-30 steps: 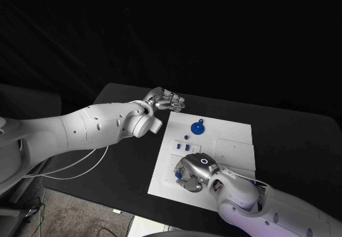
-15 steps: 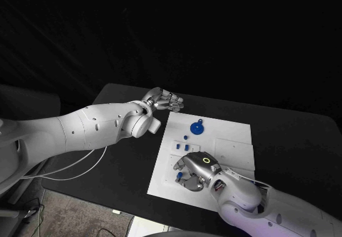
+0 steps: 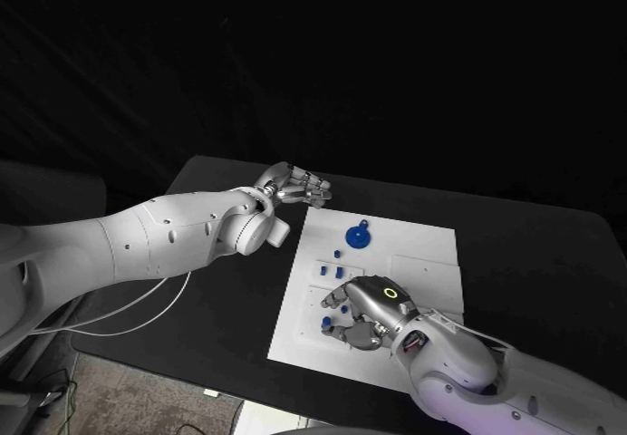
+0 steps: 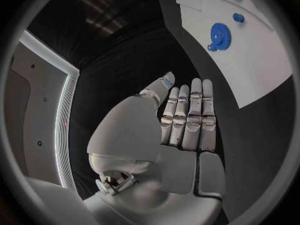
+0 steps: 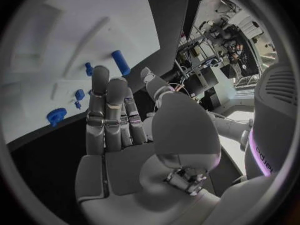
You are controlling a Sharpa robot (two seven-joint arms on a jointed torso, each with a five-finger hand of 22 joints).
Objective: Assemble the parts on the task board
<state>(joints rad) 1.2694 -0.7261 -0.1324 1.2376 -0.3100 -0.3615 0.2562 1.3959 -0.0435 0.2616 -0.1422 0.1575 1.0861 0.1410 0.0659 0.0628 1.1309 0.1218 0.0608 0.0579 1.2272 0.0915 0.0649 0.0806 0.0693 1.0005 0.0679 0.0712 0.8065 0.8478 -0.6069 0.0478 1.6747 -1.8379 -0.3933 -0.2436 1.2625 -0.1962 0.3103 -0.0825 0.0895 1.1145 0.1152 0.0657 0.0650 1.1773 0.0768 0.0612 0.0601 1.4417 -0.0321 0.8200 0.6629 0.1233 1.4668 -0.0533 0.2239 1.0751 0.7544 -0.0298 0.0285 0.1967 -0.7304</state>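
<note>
just flat white task board (image 3: 425, 263), round toothed blue gear (image 3: 358, 237)

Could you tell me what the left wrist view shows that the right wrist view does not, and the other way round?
The left wrist view alone shows the left hand, open over the black table beside the board. The right wrist view alone shows the right hand, open above the board, with a blue cylinder just beyond its fingertips. Both share the white task board and the blue gear.
</note>
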